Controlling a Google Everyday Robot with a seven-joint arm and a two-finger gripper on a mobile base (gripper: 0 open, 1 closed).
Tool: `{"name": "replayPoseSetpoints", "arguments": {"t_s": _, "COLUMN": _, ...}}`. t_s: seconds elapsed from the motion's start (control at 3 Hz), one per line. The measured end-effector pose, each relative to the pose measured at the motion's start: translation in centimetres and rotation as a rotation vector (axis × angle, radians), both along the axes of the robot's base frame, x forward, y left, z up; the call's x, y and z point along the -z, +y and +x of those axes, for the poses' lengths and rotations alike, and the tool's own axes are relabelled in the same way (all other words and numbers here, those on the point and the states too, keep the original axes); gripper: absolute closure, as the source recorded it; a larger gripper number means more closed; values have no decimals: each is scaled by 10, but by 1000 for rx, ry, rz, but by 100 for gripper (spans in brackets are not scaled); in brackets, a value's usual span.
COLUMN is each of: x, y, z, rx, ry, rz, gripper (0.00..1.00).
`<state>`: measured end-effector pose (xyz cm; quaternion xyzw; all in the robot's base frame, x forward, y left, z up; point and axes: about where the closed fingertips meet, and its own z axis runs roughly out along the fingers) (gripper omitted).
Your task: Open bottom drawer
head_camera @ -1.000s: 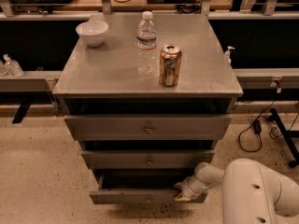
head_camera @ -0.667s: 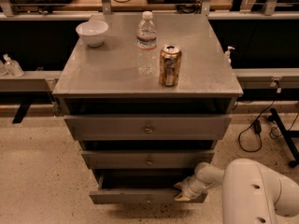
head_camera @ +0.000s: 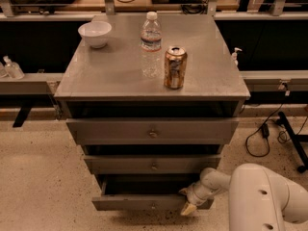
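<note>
Pull step in hand: my gripper (head_camera: 188,202), lower right of centre, appears opened wide at the right end of the partly-out bottom drawer (head_camera: 139,202) at bottom centre; next, draw straight outward.

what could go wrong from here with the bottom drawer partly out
1. The gripper sits at the right end of the grey metal bottom drawer, away from its small round centre knob. An off-centre pull might skew and jam the drawer.
2. A jolt could topple the clear plastic water bottle or the tan drink can standing on the grey cabinet top.
</note>
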<state>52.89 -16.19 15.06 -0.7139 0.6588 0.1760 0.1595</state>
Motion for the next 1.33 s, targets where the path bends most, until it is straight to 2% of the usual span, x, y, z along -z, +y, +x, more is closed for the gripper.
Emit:
{"name": "replayPoseSetpoints", "arguments": {"t_s": 0.33, "x": 1, "y": 1, "z": -2, "rx": -2, "ry": 3, "rz": 1, "gripper": 0}}
{"name": "replayPoseSetpoints", "arguments": {"t_s": 0.67, "x": 1, "y": 1, "z": -2, "rx": -2, "ry": 3, "rz": 1, "gripper": 0}}
{"name": "replayPoseSetpoints", "arguments": {"t_s": 1.0, "x": -18, "y": 3, "z": -1, "rx": -13, "ry": -1, "rz": -4, "gripper": 0}}
{"name": "replayPoseSetpoints", "arguments": {"t_s": 1.33, "x": -35, "y": 5, "z": -9, "rx": -25, "ry": 15, "rz": 0, "gripper": 0}}
